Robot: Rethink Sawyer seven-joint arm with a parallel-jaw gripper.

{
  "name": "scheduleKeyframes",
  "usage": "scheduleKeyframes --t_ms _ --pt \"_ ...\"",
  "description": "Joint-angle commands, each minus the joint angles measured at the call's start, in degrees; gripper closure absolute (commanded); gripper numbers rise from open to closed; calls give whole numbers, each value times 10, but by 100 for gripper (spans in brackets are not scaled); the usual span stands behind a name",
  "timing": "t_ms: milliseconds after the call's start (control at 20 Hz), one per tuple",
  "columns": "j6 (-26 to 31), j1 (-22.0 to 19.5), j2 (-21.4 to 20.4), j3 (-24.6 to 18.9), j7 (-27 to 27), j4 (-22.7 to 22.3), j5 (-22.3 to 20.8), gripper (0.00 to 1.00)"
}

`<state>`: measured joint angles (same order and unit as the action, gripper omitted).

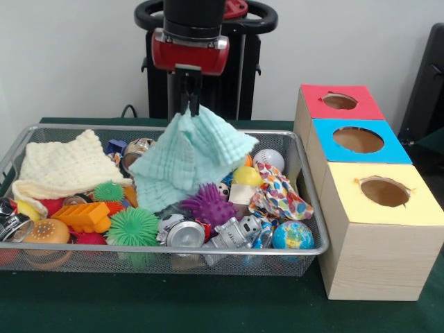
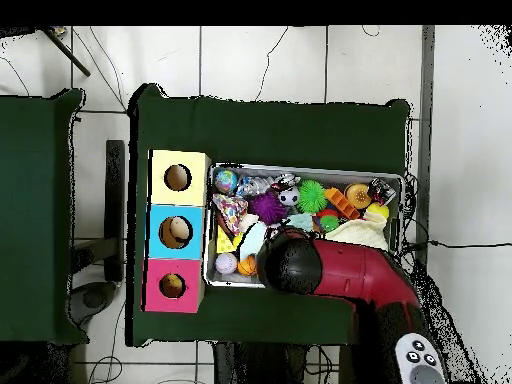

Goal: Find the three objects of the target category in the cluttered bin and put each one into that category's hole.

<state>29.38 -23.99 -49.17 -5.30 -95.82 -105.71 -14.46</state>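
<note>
— Since the gripper (image 1: 189, 104) is pinched together on only one corner of that pale green cloth (image 1: 189, 158), I'd worry about the hold; the cloth hangs in a tent shape and its lower edge sits down among the toys in the wire bin (image 1: 309, 201); if a fold catches on the purple spiky ball (image 1: 208, 203), it could drag the ball out or pull free of the pinch.

— And over at the boxes?

— Three holes in a row beside the bin on the green counter (image 1: 222, 305): red (image 1: 340, 101), blue (image 1: 359, 139), yellow (image 1: 384, 191); each looks narrow for a spread cloth, so a loose drop could leave it draped over a rim instead of going in; I can't tell which hole is meant for cloths.

— What's the cloth itself like?

— Soft and waffle-textured, mint green, limp; it sits near the middle of the bin, lifted at the top; a cream cloth (image 1: 64, 166) of the same weave lies at one end, and a spotted, many-coloured one (image 1: 279, 195) is crumpled at the end nearest the boxes.
</note>
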Motion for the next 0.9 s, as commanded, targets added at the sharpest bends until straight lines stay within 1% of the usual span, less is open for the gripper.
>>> scheduleKeyframes --t_ms 50,150,400,900 --pt "85 -38 -17 -72 62 0 5 100" --pt "85 -49 -16 -78 65 0 0 100" --pt "106 -73 -27 -92 82 3 -3 100" --pt "157 -118 -29 -122 118 42 -19 100"
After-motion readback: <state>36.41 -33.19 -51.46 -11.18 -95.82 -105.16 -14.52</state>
